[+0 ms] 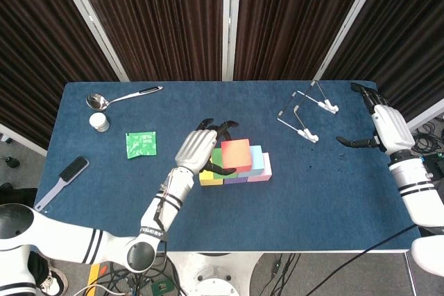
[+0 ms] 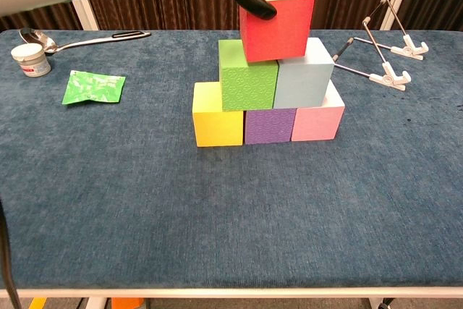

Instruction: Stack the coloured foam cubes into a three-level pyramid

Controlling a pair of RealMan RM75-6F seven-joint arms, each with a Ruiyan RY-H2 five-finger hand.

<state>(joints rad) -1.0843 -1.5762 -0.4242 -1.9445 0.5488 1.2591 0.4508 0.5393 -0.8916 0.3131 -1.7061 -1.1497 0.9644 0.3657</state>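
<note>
My left hand (image 1: 201, 151) holds a red cube (image 1: 236, 154) over the stack, its thumb (image 2: 255, 3) on the cube's front face and its other fingers behind it. In the chest view the red cube (image 2: 276, 17) is at the top of the green cube (image 2: 248, 74) and the light blue cube (image 2: 304, 73); whether it rests on them I cannot tell. Below them stand a yellow cube (image 2: 217, 116), a purple cube (image 2: 268, 125) and a pink cube (image 2: 317, 120) in a row. My right hand (image 1: 386, 126) hangs open at the table's right edge, far from the cubes.
A white wire stand (image 1: 304, 112) lies right of the stack. At the left are a green packet (image 1: 141, 144), a small white jar (image 1: 100, 123), a metal ladle (image 1: 118, 98) and a brush (image 1: 62, 181) at the table edge. The blue table (image 1: 312, 199) ends close to the right hand.
</note>
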